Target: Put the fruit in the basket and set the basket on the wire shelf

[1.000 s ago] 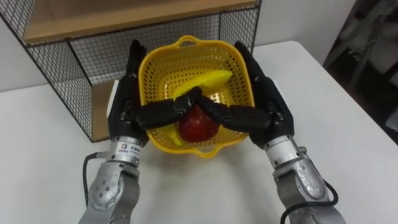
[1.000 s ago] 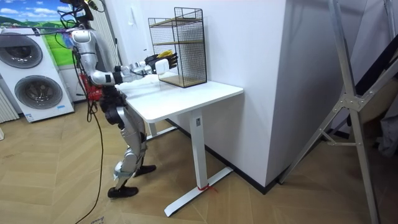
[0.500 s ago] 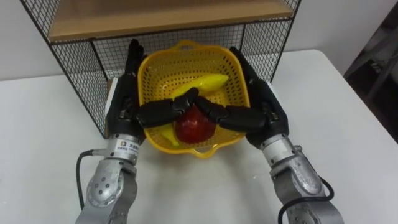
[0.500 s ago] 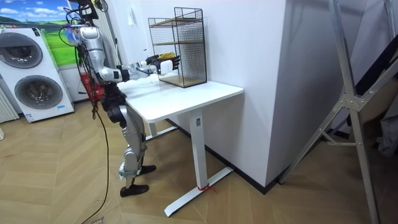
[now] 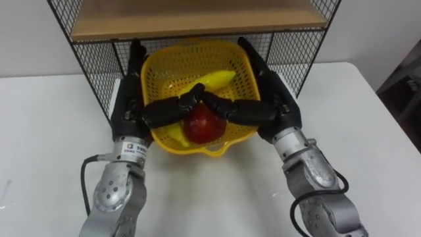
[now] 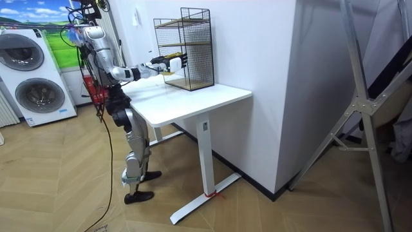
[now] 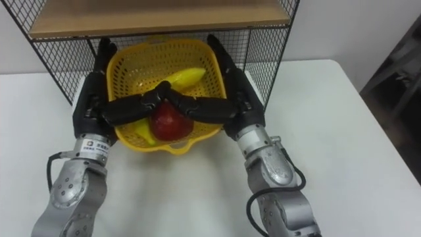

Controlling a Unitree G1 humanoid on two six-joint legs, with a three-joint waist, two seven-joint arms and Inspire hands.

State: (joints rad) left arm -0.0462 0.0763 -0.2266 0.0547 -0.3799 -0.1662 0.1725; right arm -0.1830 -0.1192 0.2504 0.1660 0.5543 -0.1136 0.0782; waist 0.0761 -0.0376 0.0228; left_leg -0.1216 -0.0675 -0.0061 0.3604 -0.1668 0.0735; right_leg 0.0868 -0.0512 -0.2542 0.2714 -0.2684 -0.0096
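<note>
Yellow basket [image 5: 197,69] held at the mouth of the wire shelf [image 5: 97,69], centre frame.
Left hand [image 5: 128,105] and right hand [image 5: 275,105] clamp its side walls, fingers flat outside and thumbs hooked over the near rim. A red apple [image 5: 200,125] and a banana [image 5: 212,80] lie inside. A wooden board [image 5: 197,16] sits directly overhead, with the white table [image 5: 368,131] beneath. Washing machines [image 6: 35,84] stand at the room view's left.

One basket [image 5: 176,66], one red apple [image 5: 200,126], one wire shelf [image 5: 94,62], one table [image 5: 368,125]

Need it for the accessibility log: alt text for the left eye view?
The left hand and right hand hold a yellow basket by its sides, thumbs over the rim, its far end inside the wire shelf on a white table. A red apple and a banana lie in it.
</note>
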